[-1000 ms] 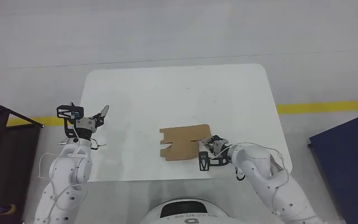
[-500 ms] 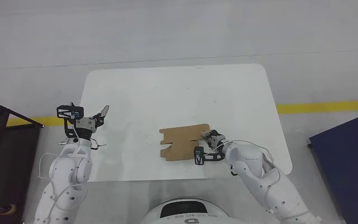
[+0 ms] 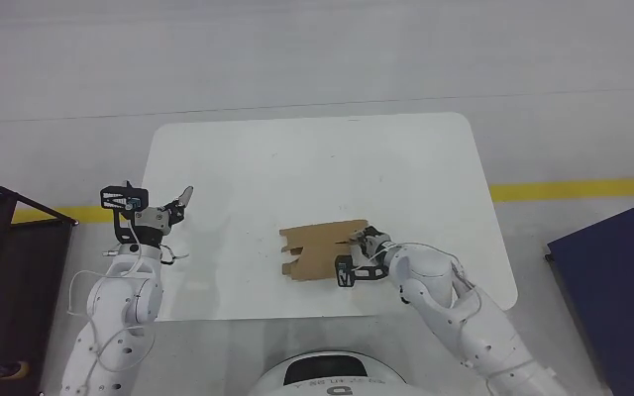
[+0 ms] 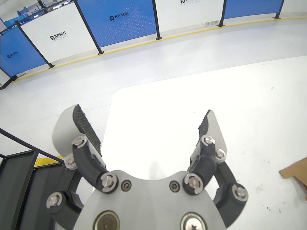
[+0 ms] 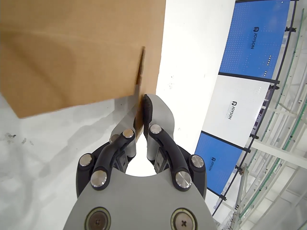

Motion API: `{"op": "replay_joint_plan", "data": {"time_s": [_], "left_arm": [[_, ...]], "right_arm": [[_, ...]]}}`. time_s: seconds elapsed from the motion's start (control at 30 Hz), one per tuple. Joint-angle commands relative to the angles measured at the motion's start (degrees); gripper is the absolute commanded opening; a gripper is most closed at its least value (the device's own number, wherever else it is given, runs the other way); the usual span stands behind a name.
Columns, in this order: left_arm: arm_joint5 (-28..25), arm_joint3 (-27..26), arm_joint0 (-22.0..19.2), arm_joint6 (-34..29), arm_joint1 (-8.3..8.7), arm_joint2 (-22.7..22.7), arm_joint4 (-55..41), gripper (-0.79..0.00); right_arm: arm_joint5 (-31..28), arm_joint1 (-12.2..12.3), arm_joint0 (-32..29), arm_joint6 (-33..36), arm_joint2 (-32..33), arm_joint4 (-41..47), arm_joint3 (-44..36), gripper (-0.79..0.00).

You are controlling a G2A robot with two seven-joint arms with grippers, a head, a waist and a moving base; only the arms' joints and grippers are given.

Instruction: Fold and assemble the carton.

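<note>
You have a white worktop (image 3: 297,168) with rounded corners, standing on a pale grey floor (image 3: 297,59). A yellow line (image 3: 565,189) crosses the floor and shows on both sides of the worktop. On the robot's left, a black frame (image 3: 30,257) stands near the worktop's edge. On its right you'll see a dark blue surface (image 3: 599,287) set apart from the worktop. Farther off, a fence of blue and white panels (image 4: 115,25) runs between black posts (image 4: 154,13).

Overhead view downward, close wrist views; table (image 3: 297,168), carton (image 3: 315,252) shared
</note>
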Motion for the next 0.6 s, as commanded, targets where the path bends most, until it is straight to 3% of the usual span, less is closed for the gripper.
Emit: {"op": "replay_joint_plan", "data": {"time_s": [0.0, 0.13, 0.37, 0.57], "left_arm": [[0.0, 0.0, 0.0, 0.0, 0.0, 0.0, 0.0, 0.0], [0.0, 0.0, 0.0, 0.0, 0.0, 0.0, 0.0, 0.0], [0.0, 0.0, 0.0, 0.0, 0.0, 0.0, 0.0, 0.0], [0.0, 0.0, 0.0, 0.0, 0.0, 0.0, 0.0, 0.0]], "right_arm": [[1.27, 0.13, -0.53, -2.06, 1.21, 2.18, -0.29, -0.785], [2.68, 0.56, -2.75, -7.69, 5.28, 9.68, -1.72, -0.785], [-7.5, 1.07, -1.85, -16.62, 11.09, 27.57, 1.07, -0.785], [-8.83, 1.11, -1.2, -18.31, 11.55, 30.29, 2.35, -0.785]]}}
